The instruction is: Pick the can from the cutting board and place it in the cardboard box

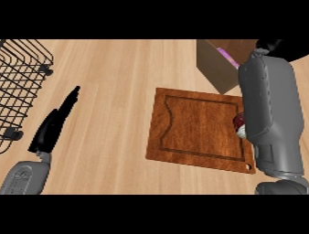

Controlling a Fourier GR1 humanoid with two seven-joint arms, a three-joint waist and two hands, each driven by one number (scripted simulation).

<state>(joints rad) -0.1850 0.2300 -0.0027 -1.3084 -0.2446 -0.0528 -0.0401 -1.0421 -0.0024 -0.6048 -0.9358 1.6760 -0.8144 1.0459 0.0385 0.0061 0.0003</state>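
The can [239, 124] is glimpsed on the cutting board [198, 130], at its 3 o'clock edge, mostly hidden beneath the right forearm [272, 114]. The right hand [292, 49] is up at 1 o'clock by the cardboard box [215, 68]; whether it is wide or closed cannot be told. For a clean pick it should be lowered over the can and closed round its sides. In the box, only a thin purple streak is seen. In the wire basket [8, 91] at 9 o'clock, nothing is seen. The left hand [55, 123] is rested straight-fingered at 8 o'clock.

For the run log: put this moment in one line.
can: on board, partly hidden | right hand: beside box | left hand: open, left edge
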